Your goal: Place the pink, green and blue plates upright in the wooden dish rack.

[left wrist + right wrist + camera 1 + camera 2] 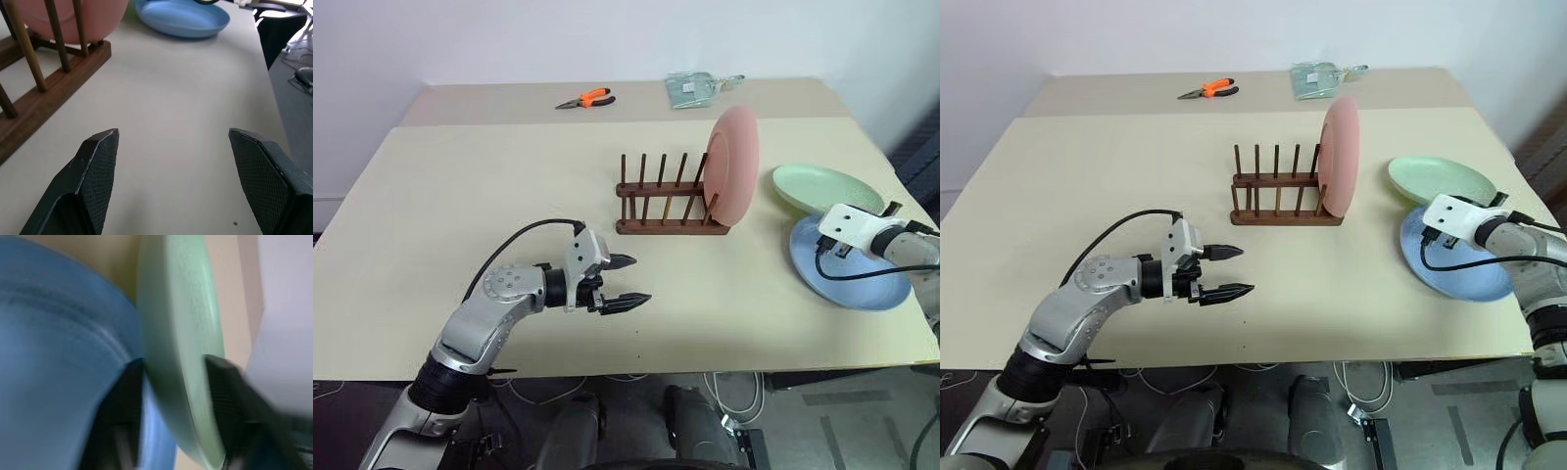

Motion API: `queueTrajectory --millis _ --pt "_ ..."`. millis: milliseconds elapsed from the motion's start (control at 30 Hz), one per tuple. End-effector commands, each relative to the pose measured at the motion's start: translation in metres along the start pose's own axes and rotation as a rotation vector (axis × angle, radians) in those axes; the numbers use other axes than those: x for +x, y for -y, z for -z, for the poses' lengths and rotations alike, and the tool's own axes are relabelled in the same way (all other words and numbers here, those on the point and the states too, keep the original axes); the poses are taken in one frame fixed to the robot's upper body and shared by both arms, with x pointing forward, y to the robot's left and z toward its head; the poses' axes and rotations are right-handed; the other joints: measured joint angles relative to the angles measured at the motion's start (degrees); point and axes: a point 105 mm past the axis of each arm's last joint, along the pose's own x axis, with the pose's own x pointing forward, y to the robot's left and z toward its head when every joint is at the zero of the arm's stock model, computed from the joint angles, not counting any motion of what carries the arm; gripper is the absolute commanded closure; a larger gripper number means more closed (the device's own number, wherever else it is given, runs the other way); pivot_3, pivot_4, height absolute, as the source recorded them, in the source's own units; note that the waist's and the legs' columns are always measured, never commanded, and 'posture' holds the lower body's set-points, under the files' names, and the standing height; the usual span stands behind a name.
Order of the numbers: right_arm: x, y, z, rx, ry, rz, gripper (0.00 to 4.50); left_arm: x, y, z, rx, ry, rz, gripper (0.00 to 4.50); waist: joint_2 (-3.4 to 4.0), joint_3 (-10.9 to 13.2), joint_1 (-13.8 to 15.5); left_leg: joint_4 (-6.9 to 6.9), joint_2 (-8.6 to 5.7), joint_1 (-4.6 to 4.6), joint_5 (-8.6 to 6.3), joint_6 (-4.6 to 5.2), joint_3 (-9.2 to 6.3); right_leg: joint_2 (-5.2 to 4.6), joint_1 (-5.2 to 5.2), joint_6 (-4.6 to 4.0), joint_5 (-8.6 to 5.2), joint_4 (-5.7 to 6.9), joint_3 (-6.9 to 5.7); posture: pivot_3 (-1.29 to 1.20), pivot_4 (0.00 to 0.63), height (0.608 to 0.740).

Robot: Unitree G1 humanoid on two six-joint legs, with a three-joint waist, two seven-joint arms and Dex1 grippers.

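1. We find the right gripper with a finger on either side of the green plate's rim; the jaws look set on that rim, though we cannot confirm a firm clamp.
2. Directly beneath that gripper lies the blue plate, its rim under the green plate's edge.
3. Well off to the gripper's left stands the wooden dish rack; the pink plate stands upright in the end slot nearest this gripper.
4. The left gripper hovers spread and empty above the table, short of the rack.
5. Risks, in our judgement: a shallow rim hold could let the green plate pivot or slip on lifting; a dragged edge could shift the blue plate; a wide swing could knock the pink plate.
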Motion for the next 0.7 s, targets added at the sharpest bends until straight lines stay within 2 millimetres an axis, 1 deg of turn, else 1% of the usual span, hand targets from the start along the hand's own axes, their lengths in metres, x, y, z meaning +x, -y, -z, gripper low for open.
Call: queueTrajectory --millis 33,133,167,200,267,333,367,400,433,467,533,633,700 --pt "-0.006 0.027 -0.016 -0.034 0.071 0.086 4.43 -0.004 0.002 -0.009 0.045 0.021 -0.011 0.82 0.0 0.0 0.04 0.01 -0.01 0.0 0.0 0.0 0.0 0.0 0.0 0.0 0.0 0.0 0.01 0.0 0.15 0.74" --pt "-0.02 0.051 -0.039 0.061 0.181 0.181 4.43 -0.006 0.002 -0.007 0.046 0.014 -0.021 0.82 0.04 0.0 0.03 0.0 -0.01 0.01 0.0 0.0 -0.01 0.0 0.01 0.01 0.0 0.0 0.03 0.0 0.15 0.74" --pt "-0.029 0.063 -0.051 0.152 0.248 0.23 4.43 -0.006 0.001 -0.006 0.045 0.012 -0.024 0.82 0.04 0.0 0.04 -0.01 0.0 0.01 0.0 0.0 -0.03 0.01 0.01 0.02 0.0 0.01 0.02 0.0 0.15 0.74" --pt "-0.037 0.073 -0.062 0.247 0.316 0.269 4.43 -0.006 0.001 -0.006 0.044 0.012 -0.026 0.82 0.04 0.01 0.01 -0.03 0.0 0.01 0.0 0.0 -0.06 0.02 0.01 0.1 0.04 0.03 0.02 0.0 0.15 0.74" --pt "-0.06 0.095 -0.092 0.526 0.523 0.325 4.43 -0.007 0.0 -0.005 0.043 0.01 -0.029 0.82 0.03 0.01 -0.13 -0.01 0.02 0.01 0.0 0.0 -0.1 0.04 0.01 0.15 0.07 0.03 0.02 0.0 0.15 0.74" --pt "-0.082 0.109 -0.117 0.77 0.712 0.31 4.43 -0.007 -0.001 -0.005 0.041 0.01 -0.031 0.82 0.04 0.0 0.02 -0.02 0.04 0.04 0.0 0.0 -0.13 0.05 0.02 0.16 0.08 0.07 0.02 0.0 0.15 0.74" --pt "-0.096 0.114 -0.131 0.88 0.826 0.272 4.43 -0.007 -0.002 -0.004 0.041 0.01 -0.032 0.82 0.04 0.0 0.14 0.0 0.04 0.02 0.0 0.0 -0.2 0.06 0.03 0.16 0.08 0.08 -0.01 0.0 0.15 0.74" --pt "-0.112 0.116 -0.147 0.992 0.966 0.195 4.43 -0.007 -0.003 -0.004 0.04 0.013 -0.036 0.82 0.04 0.0 0.24 0.03 0.04 -0.01 0.0 0.0 -0.27 0.06 0.04 0.16 0.08 0.07 -0.05 0.0 0.15 0.74" --pt "-0.127 0.116 -0.162 1.063 1.084 0.113 4.43 -0.007 -0.006 -0.005 0.039 0.016 -0.043 0.82 0.04 0.0 0.39 0.03 0.03 -0.02 0.0 0.01 -0.28 0.06 0.04 0.15 0.07 0.04 -0.05 0.0 0.15 0.74" --pt "-0.142 0.115 -0.178 1.104 1.189 0.019 4.43 -0.009 -0.01 -0.005 0.037 0.023 -0.058 0.82 0.04 0.0 0.51 0.03 0.04 -0.04 0.0 0.01 -0.37 0.05 0.07 0.14 0.06 0.02 -0.09 0.0 0.15 0.74" --pt "-0.162 0.108 -0.205 1.149 1.321 -0.144 4.43 -0.014 -0.021 -0.005 0.033 0.042 -0.11 0.82 0.05 0.01 0.46 0.03 0.03 -0.05 -0.01 0.02 -0.41 0.04 0.08 0.06 0.01 -0.01 -0.13 0.0 0.15 0.74" --pt "-0.176 0.091 -0.239 1.177 1.422 -0.365 4.43 -0.024 -0.039 0.004 0.044 0.035 -0.203 0.82 0.04 0.0 0.25 0.02 0.05 -0.04 -0.01 0.02 -0.41 0.04 0.08 0.0 -0.02 0.0 -0.16 0.0 0.15 0.74" --pt "-0.177 0.084 -0.251 1.206 1.439 -0.451 4.43 -0.028 -0.044 0.008 0.053 0.03 -0.229 0.82 0.04 0.0 0.18 0.0 0.06 -0.01 -0.01 0.02 -0.38 0.04 0.08 0.0 -0.02 0.0 -0.18 0.0 0.15 0.74"
